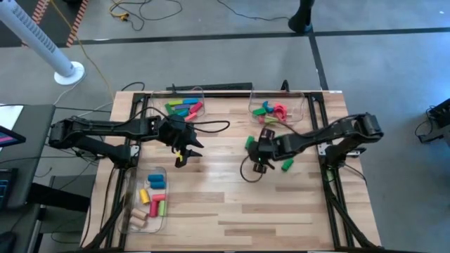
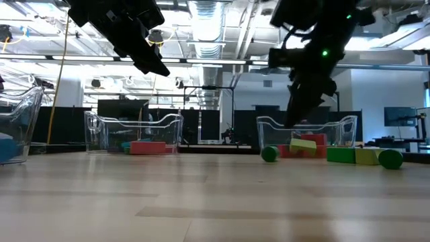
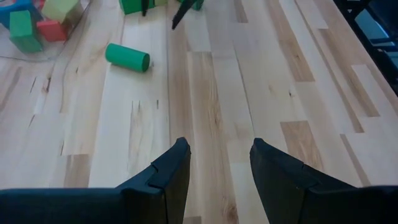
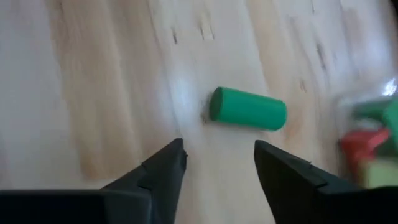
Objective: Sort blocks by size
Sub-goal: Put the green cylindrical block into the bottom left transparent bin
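Blocks of the sorting job lie in several places on the wooden counter [image 1: 232, 204]. We see a clear bin [image 1: 184, 107] at the far left holding blue, green, yellow and red blocks [image 1: 184, 108], and a second clear bin [image 1: 278, 110] at the far right with green, pink and blue pieces. A third bin [image 1: 146, 200] sits near the front left corner with yellow, blue, red and plain wood blocks.

Our right end effector [image 4: 214, 165] hangs above the counter near the right bin, its two dark fingers [image 4: 163, 163] spread apart and holding nothing. A green cylinder [image 4: 247, 109] lies on its side on the bare wood just beyond those fingers, apart from them. In the high view we find a green block [image 1: 287, 165] beside the same arm, on its outer side.

Our left end effector [image 3: 214, 165] hovers over the middle left of the counter, fingers parted with only bare wood between them, gripping nothing. From its wrist we see the green cylinder [image 3: 127, 56] farther off.
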Robot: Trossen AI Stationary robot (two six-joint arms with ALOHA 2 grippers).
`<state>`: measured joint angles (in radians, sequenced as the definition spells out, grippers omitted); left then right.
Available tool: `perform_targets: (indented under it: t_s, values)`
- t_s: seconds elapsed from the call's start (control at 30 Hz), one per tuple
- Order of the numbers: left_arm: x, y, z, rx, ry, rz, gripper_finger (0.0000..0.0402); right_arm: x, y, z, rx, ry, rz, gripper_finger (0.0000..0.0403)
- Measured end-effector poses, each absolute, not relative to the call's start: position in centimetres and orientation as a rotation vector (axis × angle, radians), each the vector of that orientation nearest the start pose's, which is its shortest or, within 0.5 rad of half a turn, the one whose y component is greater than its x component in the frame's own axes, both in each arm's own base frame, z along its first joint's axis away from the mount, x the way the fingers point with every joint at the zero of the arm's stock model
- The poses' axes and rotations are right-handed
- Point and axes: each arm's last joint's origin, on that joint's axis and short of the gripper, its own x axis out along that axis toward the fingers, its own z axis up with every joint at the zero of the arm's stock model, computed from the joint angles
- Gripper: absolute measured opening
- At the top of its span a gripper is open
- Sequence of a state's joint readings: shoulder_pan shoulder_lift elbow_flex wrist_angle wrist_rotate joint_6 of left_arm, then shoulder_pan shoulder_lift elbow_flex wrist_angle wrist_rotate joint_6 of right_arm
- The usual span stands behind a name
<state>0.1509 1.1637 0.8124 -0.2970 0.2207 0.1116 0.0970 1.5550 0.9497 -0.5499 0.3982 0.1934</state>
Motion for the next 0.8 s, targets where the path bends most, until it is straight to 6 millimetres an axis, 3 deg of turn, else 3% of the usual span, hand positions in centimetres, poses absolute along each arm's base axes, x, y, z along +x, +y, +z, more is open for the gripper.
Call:
perform_targets:
  t_s: [0.17, 0.47, 0.8]
  values:
    - [24.1, 3.0, 26.0, -0.015, 0.632, -0.102, 0.0158, 29.2, 1.5, 18.5, -0.379, 1.158, -0.179, 0.0243]
    - [24.1, 3.0, 26.0, -0.022, 0.63, -0.099, 0.0158, 29.4, -0.5, 18.1, -0.624, 1.225, -0.048, 0.0225]
    - [24.1, 3.0, 26.1, -0.017, 0.623, -0.101, 0.0158, 29.3, -3.7, 18.1, -0.617, 1.239, 0.003, 0.0224]
